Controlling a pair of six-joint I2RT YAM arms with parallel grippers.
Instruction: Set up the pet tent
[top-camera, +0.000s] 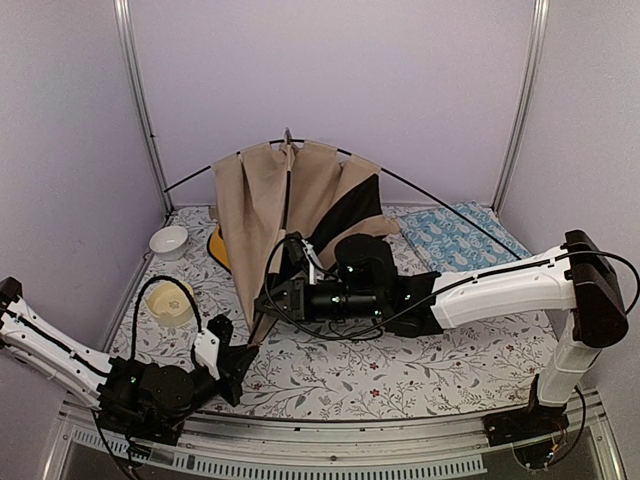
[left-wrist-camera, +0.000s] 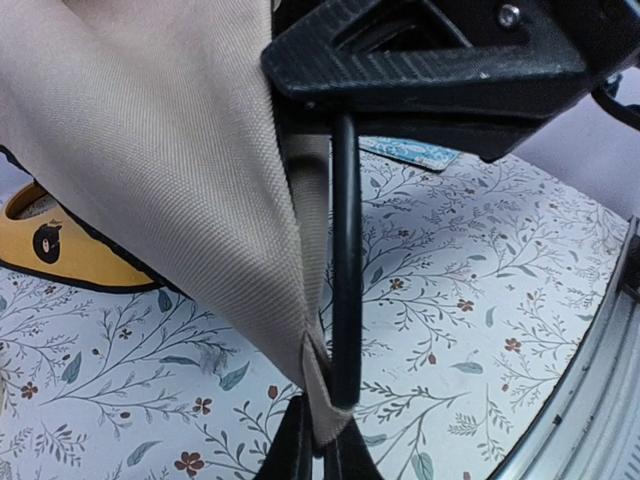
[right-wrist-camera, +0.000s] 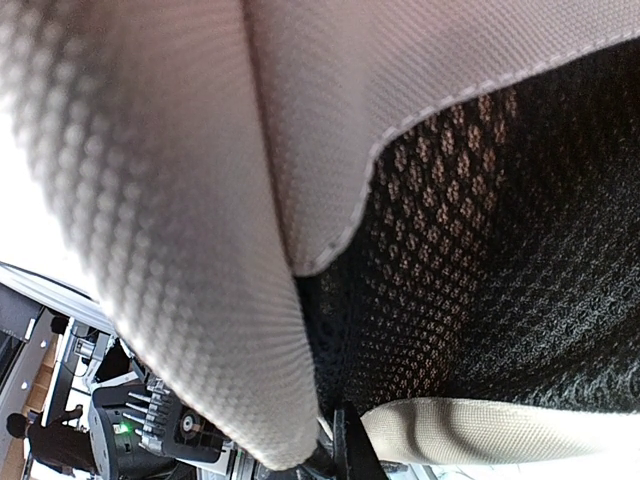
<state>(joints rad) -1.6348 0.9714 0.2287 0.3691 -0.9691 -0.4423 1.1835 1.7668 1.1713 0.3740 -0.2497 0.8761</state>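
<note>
Between the left jaws, pressed together low over the table, sit the bottom corner of the tent and the foot of a black pole. Just above them the right jaws are clamped shut on that same pole, where it runs up beside the tan hem. The right wrist view shows mostly cloth and black mesh pressed close.

The step in hand looks like seating the pole foot in the corner pocket. To do it well, the left jaws should hold the corner fixed against the table. The right jaws should press the pole down along its own line, not sideways, so it bows instead of springing out or dragging the hem.

Outward from the jaws, the tent stands half raised on the table, its cloth hanging in folds. The held pole gives its long axis, rising up and away from the left jaws to the crossing at the peak. A long pole arcs from there far to the right. The mesh-lined opening faces the right arm. A feeder lies left of the jaws, behind the cloth.
</note>
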